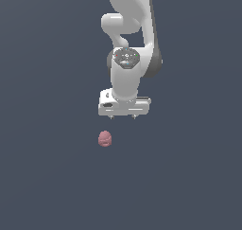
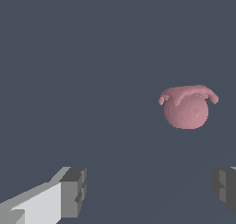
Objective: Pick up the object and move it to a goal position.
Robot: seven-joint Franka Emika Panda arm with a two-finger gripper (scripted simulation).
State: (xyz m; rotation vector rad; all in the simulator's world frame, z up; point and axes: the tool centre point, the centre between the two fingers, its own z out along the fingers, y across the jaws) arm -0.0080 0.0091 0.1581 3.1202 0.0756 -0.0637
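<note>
The object (image 1: 105, 138) is a small dull pink-red lumpy blob lying on the flat dark grey ground, a little to the exterior view's left of the arm. In the wrist view the object (image 2: 187, 107) shows as a rounded blob with a ragged cap. My white gripper (image 1: 122, 116) hangs above the object and slightly to the exterior view's right of it, not touching it. My gripper (image 2: 150, 191) is open, with a wide gap between its two grey fingertips (image 2: 73, 192) and nothing between them. The object lies beyond that gap.
Plain dark grey ground surrounds the object on all sides. The white arm (image 1: 128, 44) rises behind the gripper.
</note>
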